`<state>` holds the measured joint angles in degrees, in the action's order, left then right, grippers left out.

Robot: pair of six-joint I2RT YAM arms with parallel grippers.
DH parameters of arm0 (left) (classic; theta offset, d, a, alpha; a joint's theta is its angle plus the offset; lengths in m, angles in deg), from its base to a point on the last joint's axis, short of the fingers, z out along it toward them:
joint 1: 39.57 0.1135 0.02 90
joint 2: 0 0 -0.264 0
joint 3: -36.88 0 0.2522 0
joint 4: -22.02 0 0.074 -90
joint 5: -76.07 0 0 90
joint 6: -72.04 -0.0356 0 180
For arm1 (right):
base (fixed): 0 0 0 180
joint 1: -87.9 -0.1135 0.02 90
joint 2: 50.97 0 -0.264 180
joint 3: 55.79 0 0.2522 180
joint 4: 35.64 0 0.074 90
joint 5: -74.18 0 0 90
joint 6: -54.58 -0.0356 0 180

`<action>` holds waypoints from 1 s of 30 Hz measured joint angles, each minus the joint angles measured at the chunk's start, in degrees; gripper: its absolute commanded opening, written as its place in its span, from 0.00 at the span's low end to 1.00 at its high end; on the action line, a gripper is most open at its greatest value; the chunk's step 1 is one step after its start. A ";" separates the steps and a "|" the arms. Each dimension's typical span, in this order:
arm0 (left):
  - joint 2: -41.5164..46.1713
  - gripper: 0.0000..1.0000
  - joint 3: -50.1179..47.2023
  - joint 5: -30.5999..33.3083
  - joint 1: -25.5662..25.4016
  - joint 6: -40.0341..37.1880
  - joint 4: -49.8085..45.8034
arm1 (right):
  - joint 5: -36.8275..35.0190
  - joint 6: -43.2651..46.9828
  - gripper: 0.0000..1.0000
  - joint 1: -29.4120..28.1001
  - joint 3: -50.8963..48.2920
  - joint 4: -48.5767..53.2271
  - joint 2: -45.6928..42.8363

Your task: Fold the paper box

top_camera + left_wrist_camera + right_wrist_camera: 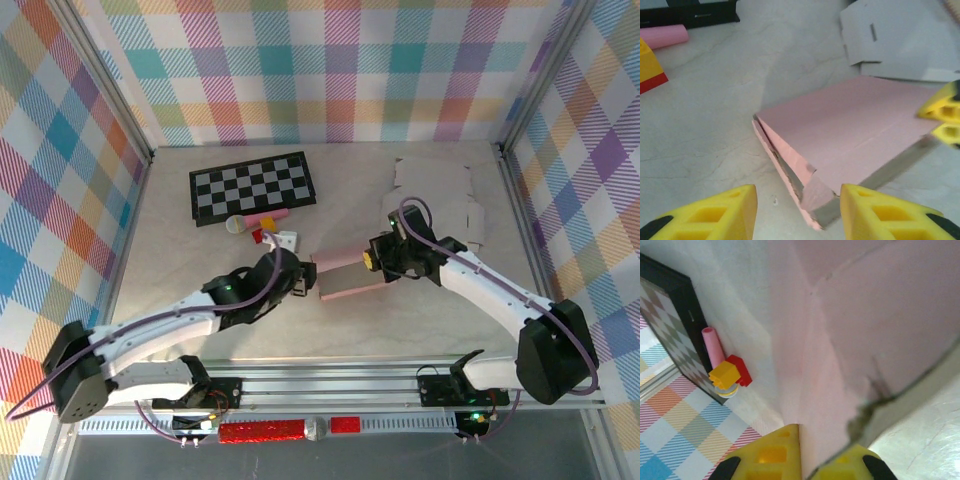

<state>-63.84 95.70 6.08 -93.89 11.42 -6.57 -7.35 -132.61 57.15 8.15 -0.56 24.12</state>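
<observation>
Half open, my left claw (799,202) hangs empty by the pink paper box (860,130) on the bench (400,330); my right claw (809,459) pinches its far edge, seemingly bracing it for folding.

Overhead, the right arm (490,290) sits across the white cardboard sheet (440,185), so part of that sheet is covered. The right end of the paper box (345,275) is tucked under the right jaws clamped on it. The little pile (258,226) beside the chessboard (253,187) is small but can be sorted out. At the left wrist, the left jaws are half open and chopped off by the bottom edge. The pink tube (662,36) and the yellow-red block (647,70) run off the left side. At the right wrist, the box is so close it's a pink blur, and the chessboard is cut by the frame's left edge.
</observation>
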 measured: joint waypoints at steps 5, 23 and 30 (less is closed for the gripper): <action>6.40 0.52 0.02 -1.11 -0.02 2.40 -5.35 | 0.72 2.38 0.01 0.13 -1.84 0.09 0.00; -13.66 0.59 4.61 -13.64 5.90 11.52 -5.77 | 4.24 11.37 0.12 1.18 -9.16 -7.37 1.38; -21.29 0.57 4.61 -20.17 10.93 16.74 0.33 | 4.28 12.28 0.16 1.18 -9.16 -6.34 1.42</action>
<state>-85.12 100.31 -14.10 -82.97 28.17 -6.24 -3.06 -120.32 58.33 -1.01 -6.90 25.54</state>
